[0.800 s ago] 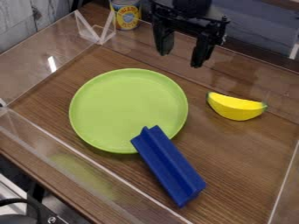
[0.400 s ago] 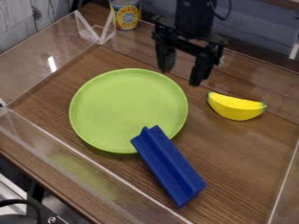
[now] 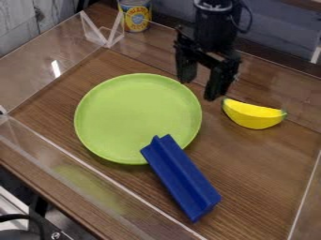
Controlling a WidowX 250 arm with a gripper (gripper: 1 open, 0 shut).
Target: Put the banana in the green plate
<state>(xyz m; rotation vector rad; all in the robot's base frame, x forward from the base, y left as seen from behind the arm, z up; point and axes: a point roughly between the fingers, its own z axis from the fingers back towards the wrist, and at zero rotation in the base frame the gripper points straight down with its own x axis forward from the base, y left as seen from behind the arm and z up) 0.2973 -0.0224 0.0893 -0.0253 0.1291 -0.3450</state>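
Its top cropped at twelve o'clock, the black arm (image 3: 216, 19) points its spread jaws (image 3: 200, 89) downward, tips beside the banana (image 3: 253, 114).

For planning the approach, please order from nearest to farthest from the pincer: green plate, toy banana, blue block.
1. Toy banana and green plate: too close to call; right and left below pincer.
2. Blue block: bottom.
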